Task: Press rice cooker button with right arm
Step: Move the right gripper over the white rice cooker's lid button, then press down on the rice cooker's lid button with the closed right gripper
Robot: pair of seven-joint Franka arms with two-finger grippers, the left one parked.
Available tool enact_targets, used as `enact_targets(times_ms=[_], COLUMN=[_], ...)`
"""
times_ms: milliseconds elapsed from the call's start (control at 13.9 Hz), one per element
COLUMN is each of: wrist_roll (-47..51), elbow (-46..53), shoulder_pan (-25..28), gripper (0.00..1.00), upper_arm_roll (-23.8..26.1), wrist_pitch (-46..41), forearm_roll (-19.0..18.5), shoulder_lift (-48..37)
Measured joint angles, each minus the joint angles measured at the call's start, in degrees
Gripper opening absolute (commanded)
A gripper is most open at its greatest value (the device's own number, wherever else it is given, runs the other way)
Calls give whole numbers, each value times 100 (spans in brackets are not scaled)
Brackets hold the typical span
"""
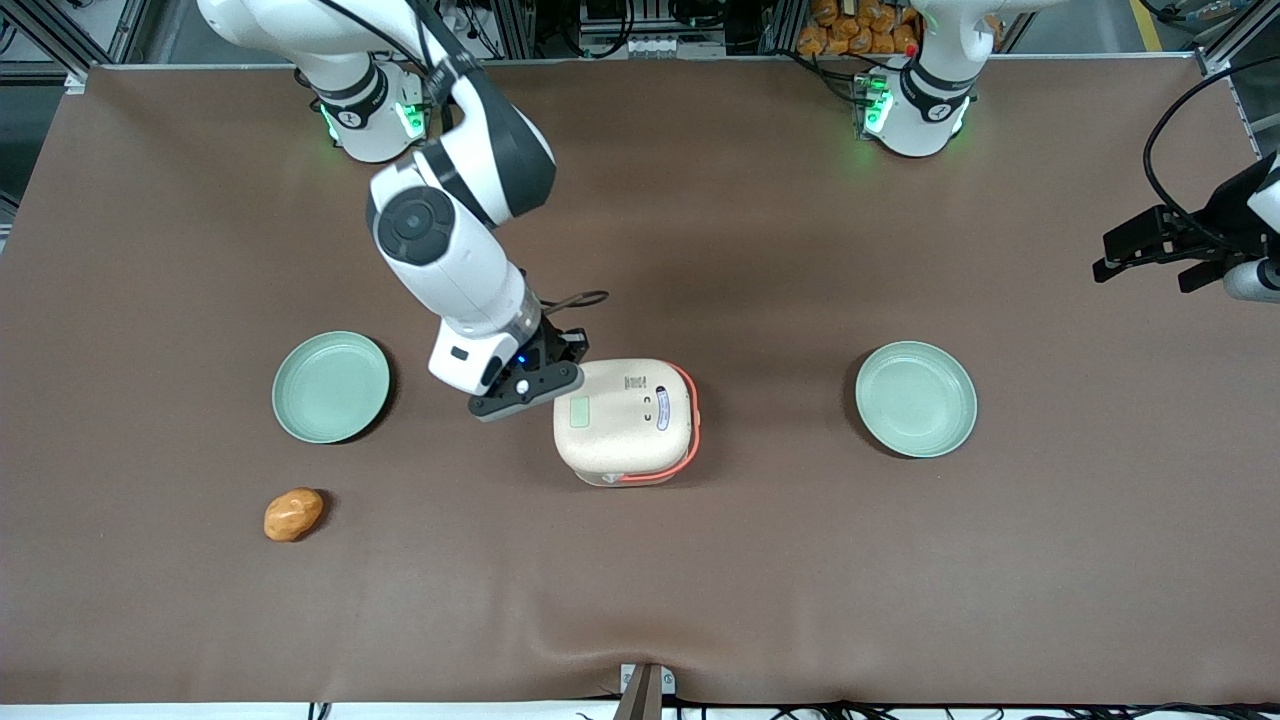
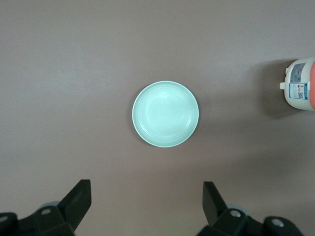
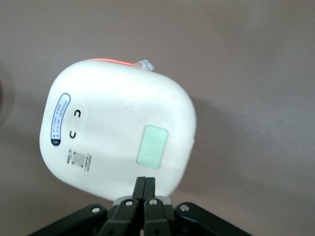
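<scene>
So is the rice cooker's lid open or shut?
Shut: the rice cooker lid lies flat, hiding the pot. The closed pincer hovers at its edge.

gripper [image 3: 145, 183] above rice cooker [image 1: 622, 420] edge

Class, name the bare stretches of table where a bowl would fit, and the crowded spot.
Bare: between the rice cooker and the parked-arm-end plate; the strip nearer the camera than the bread roll. Crowded: the shut gripper at the cooker's edge, beside the other plate.
</scene>
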Motion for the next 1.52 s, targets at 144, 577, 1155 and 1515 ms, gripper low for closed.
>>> enact_targets(times_ms=[144,577,1155,1515], wrist_roll=[0,5,3,3], elbow=[11,25,56,63], shoulder_pan=[76,98,98,100], gripper=[0,0,0,0], upper_arm_roll=[0,-38,-120,-112], wrist_pitch=[203,522,554,602], forearm_roll=[184,232,233,236], shoulder_lift=[159,351,411,445])
